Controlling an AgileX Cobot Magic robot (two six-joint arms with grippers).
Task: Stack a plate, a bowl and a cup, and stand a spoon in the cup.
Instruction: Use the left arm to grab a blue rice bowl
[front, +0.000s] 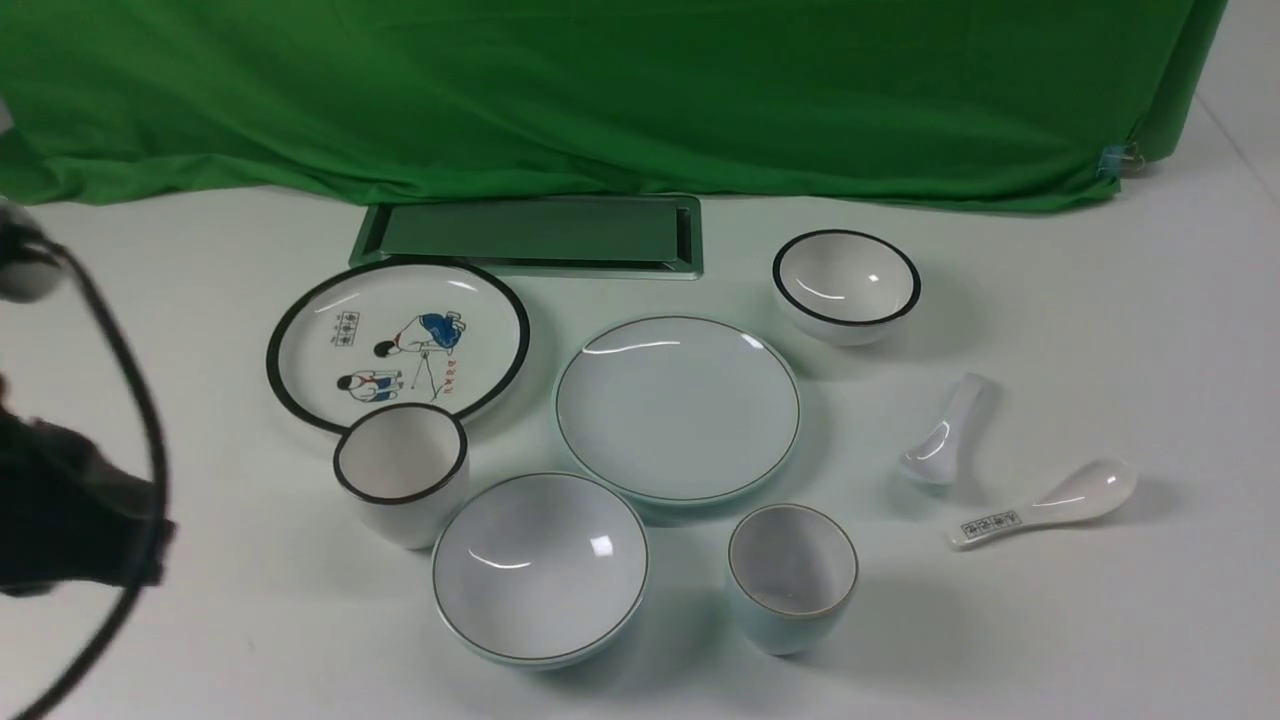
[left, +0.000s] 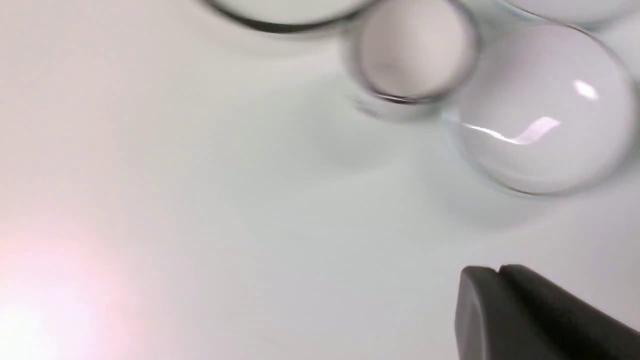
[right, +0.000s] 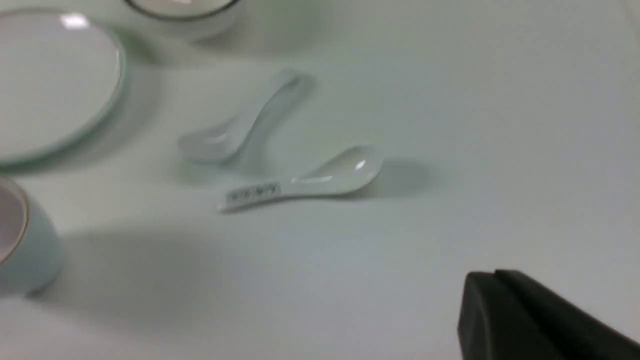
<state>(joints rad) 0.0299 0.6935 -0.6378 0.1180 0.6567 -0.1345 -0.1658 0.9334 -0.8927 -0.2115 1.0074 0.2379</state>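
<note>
The spoon (right: 235, 132) is lying well ahead of the right gripper (right: 495, 276), whose jaws are sitting closed and empty; the left gripper (left: 498, 271) likewise.

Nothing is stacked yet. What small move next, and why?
Probably open the left gripper and ease it toward the bowl: its jaws are shut and empty, the bowl sits on the table beside the bare plate, on that arm's side.

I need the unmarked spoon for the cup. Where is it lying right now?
In the front view, the plain spoon lies on the right side, right of the pale plate and just beyond the labelled spoon.
</note>
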